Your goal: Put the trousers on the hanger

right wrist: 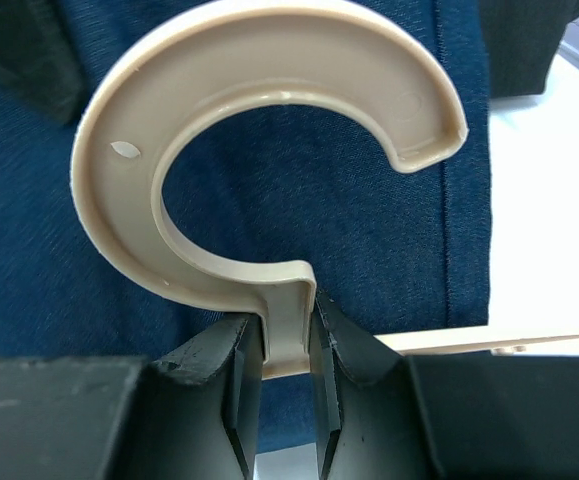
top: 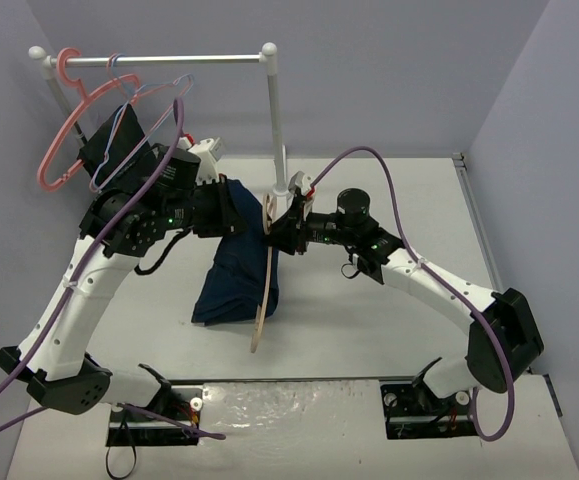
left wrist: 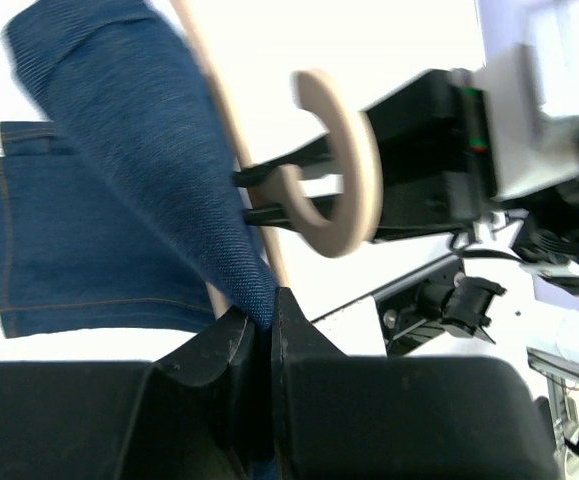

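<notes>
Trousers (top: 231, 285): pinched tight in left claw (left wrist: 269, 308), lifted against hanger (top: 265, 300); draping over bar judged unfinished. Hanger neck: clamped in right claw (right wrist: 287, 345).

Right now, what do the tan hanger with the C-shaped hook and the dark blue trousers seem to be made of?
The tan hanger: its hook looks like moulded plastic with a smooth matte finish, judging by the raised rim and small mould marks. The dark blue trousers: most likely cotton denim, judging by the fine diagonal weave and orange seam stitching.
</notes>
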`<state>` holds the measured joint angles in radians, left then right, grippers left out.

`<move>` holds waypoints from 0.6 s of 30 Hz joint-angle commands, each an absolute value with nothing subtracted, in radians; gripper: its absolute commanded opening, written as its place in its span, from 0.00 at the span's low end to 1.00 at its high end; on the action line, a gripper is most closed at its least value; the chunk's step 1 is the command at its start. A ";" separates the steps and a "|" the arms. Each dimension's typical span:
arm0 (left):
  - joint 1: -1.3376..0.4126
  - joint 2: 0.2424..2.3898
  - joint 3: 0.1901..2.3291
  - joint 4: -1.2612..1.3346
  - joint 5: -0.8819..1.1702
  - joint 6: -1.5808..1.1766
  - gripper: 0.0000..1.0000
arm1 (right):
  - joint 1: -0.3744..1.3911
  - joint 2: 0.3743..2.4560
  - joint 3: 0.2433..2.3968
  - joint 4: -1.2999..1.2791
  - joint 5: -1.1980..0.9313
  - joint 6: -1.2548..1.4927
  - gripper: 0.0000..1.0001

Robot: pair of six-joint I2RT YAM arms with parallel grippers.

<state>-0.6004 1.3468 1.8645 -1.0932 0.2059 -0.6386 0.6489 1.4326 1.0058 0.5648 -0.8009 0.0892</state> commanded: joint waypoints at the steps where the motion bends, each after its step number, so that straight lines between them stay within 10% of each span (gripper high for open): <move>1: -0.547 1.317 1.941 -1.010 0.206 -0.603 0.00 | 0.631 1.365 1.001 0.573 -0.833 0.058 0.00; 18: -0.394 1.338 1.899 -0.994 0.251 -0.500 0.00 | 0.585 1.295 0.992 0.499 -0.829 0.047 0.00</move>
